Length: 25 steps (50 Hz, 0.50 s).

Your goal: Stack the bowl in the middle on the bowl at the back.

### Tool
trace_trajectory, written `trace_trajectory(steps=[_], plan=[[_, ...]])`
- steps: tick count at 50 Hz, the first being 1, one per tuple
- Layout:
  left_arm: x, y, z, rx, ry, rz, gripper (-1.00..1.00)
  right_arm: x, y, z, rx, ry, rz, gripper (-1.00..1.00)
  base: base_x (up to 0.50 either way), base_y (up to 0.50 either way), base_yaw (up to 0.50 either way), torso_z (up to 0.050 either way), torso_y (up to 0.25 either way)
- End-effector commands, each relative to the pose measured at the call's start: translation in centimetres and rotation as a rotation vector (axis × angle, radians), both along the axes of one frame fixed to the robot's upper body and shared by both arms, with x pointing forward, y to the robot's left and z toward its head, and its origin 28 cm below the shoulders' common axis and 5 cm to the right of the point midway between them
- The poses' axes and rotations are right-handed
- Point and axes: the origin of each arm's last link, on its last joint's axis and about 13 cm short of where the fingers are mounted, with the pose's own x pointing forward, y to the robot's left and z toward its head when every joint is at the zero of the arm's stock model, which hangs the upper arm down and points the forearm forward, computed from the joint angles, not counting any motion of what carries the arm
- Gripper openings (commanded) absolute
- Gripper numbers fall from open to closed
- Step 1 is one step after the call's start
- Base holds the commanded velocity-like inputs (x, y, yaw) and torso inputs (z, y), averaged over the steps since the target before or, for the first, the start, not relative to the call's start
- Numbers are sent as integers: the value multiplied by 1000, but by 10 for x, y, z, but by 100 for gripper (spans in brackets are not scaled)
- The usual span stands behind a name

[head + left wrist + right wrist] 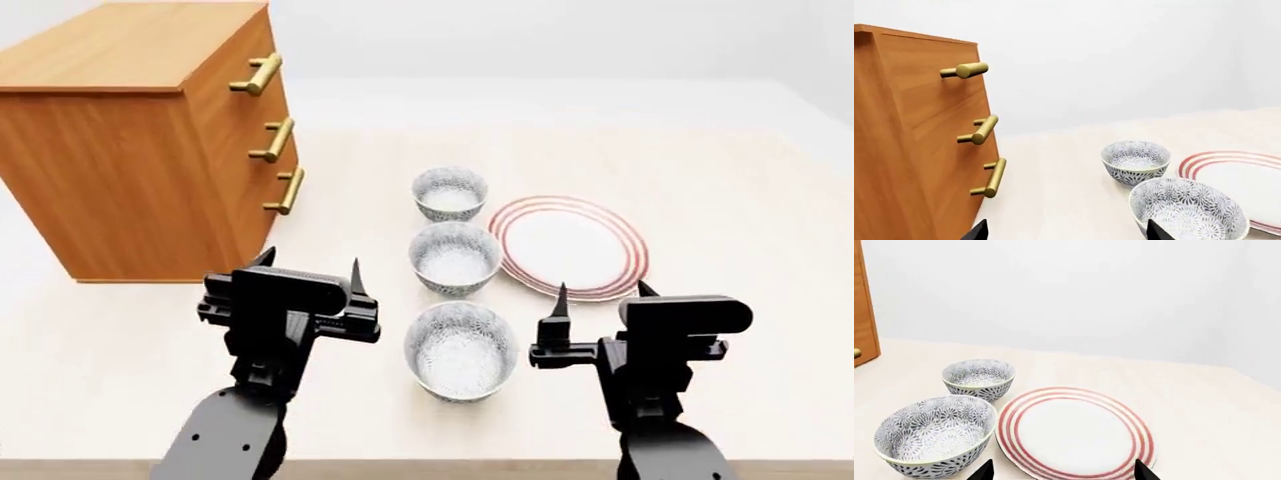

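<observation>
Three speckled grey-blue bowls stand in a row on the table in the head view. The bowl in the middle (455, 256) (1187, 207) (935, 435) sits upright between the bowl at the back (450, 192) (1136, 160) (979, 377) and a nearer third bowl (461, 349). My left gripper (310, 268) (1067, 234) hovers open to the left of the nearest bowl, holding nothing. My right gripper (603, 292) (1063, 474) hovers open to the right of that bowl, near the plate's front edge, also holding nothing.
A flat white plate with red rings (569, 246) (1074, 432) (1237, 187) lies right of the middle bowl. A wooden drawer cabinet (147, 140) (914, 140) with brass handles stands at the left. The light table (747, 200) stretches to the right and back.
</observation>
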Motion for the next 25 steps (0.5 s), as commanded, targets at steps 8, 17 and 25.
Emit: trace_trajectory(steps=[8,17,25], plan=[[9,2,12,1,-24,16,100,2,-4,15,-41,-35,-16,100,500,217,0,0,0],[10,2,10,2,-23,21,100,4,-5,14,-53,-30,-18,100,500,110,0,0,0],[7,1,10,8,-30,14,100,4,-5,15,-76,-21,-15,100,188,38,0,0,2]])
